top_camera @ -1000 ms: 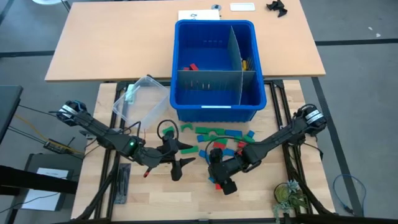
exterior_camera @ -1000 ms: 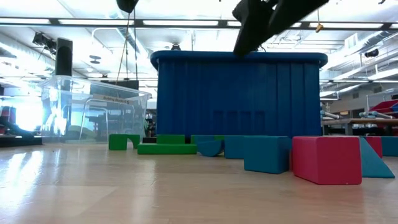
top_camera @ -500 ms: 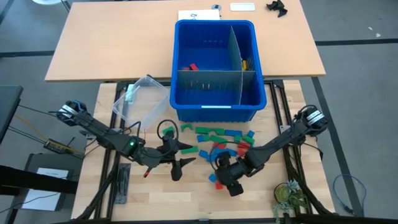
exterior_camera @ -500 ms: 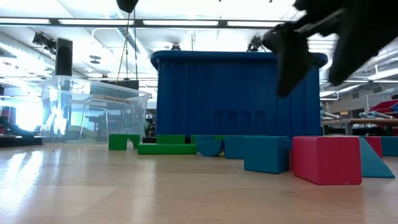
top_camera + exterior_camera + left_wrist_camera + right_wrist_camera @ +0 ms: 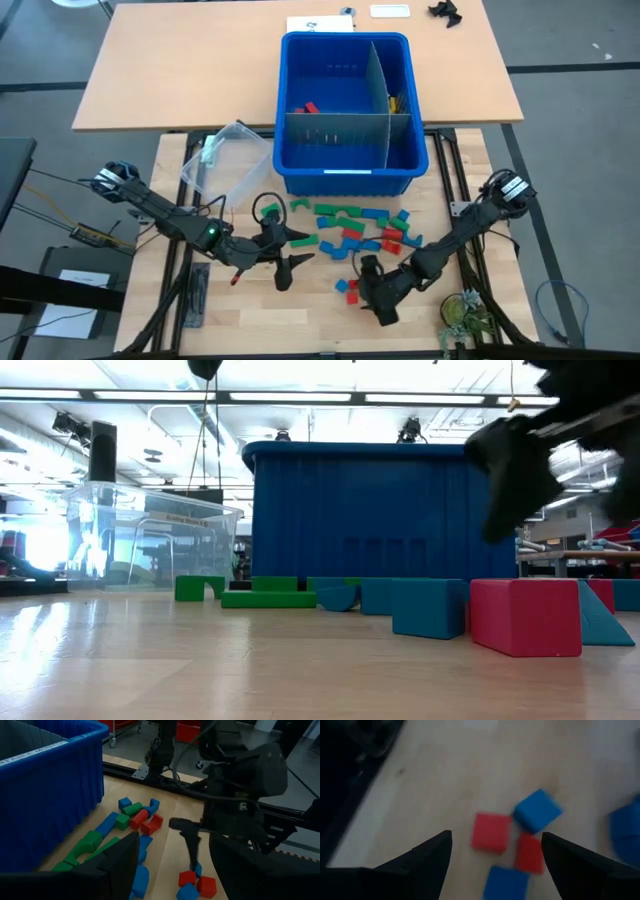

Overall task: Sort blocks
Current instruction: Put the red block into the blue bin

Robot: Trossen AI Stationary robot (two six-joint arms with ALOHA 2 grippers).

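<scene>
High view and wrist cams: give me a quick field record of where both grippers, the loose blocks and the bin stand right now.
left gripper: open, empty, hovering left of the block pile
right gripper: open, empty, near the table's front edge, beside a small cluster
small cluster: red and blue blocks, apart from the main pile
main pile: green, blue and red blocks, on the table in front of the bin
blue bin: divided, a few blocks inside
clear tub: left of the bin
</scene>
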